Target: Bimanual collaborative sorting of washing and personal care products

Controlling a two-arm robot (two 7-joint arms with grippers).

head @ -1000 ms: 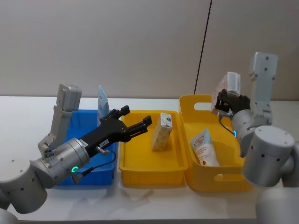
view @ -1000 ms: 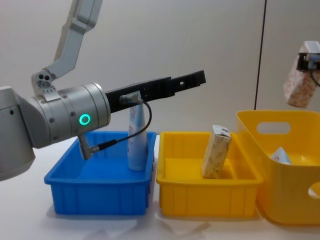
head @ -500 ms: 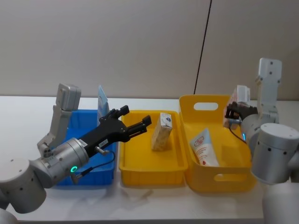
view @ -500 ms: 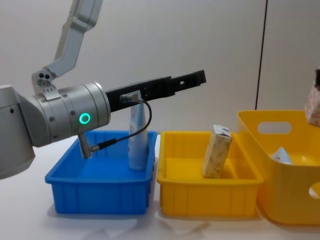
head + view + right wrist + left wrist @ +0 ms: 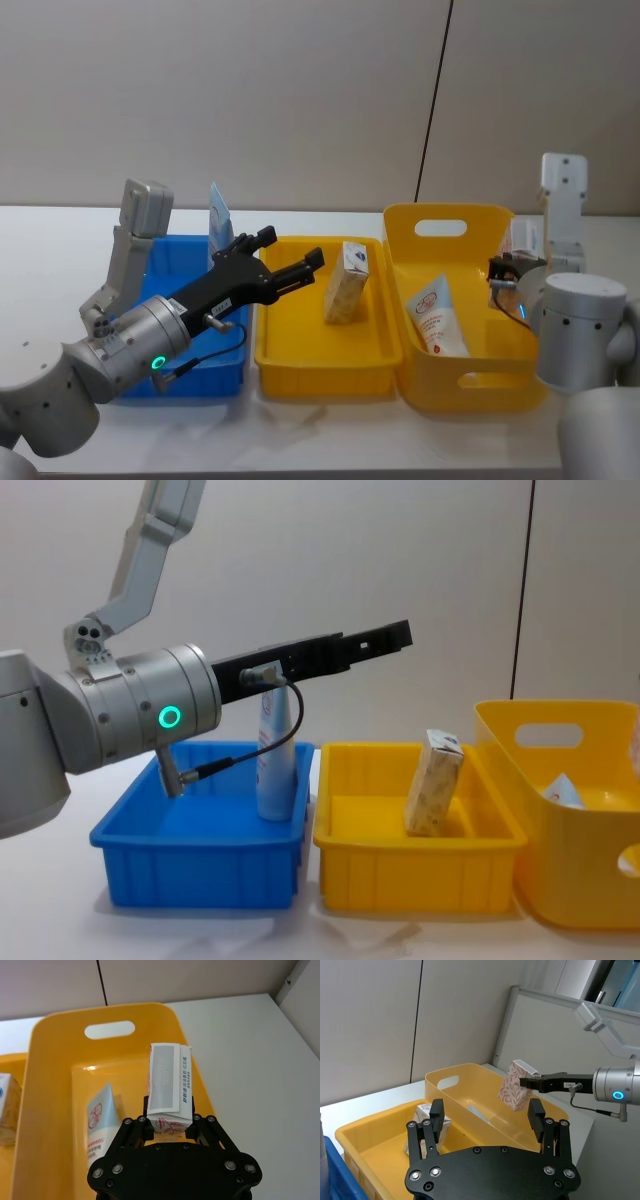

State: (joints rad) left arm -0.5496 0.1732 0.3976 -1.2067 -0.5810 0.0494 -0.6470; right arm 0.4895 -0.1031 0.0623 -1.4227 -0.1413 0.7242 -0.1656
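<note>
Carton (image 5: 169, 1087) with red print, clamped upright in right claw (image 5: 170, 1127), over right wall of deep yellow bin (image 5: 55, 1050); same carton (image 5: 516, 1085) in left wrist view, hanging above that bin (image 5: 470, 1092), gripped at its side by right claw (image 5: 526, 1081). In head view, right claw (image 5: 503, 268) at bin's (image 5: 455, 375) right rim, carton (image 5: 527, 238) pale just behind it.

Tube (image 5: 437, 316), white with red round logo, lying slanted inside deep bin, crimped end toward far wall; in right wrist view tube (image 5: 99, 1122) on bin floor, beside and below held carton. Tip of tube (image 5: 563, 791) peeking over rim in chest view.

Second carton (image 5: 346, 282), whitish with orange print, leaning upright in middle yellow tray (image 5: 300, 355); likewise (image 5: 433, 784) in chest view, tilted inside tray (image 5: 400, 880).

Blue-white tube (image 5: 271, 755) standing on end in blue bin (image 5: 190, 870), against its right wall; top edge (image 5: 220, 215) showing behind left arm in head view, blue bin (image 5: 210, 375) at left.

Left claw (image 5: 290, 262) spread, holding nothing, hovering over gap between blue bin and tray, pointing right; fingers (image 5: 436, 1115) wide apart in left wrist view, tray (image 5: 370, 1135) beneath. Left claw (image 5: 385, 640) stretched level above tray in chest view.

All three containers side by side on white worktop (image 5: 330, 435).
</note>
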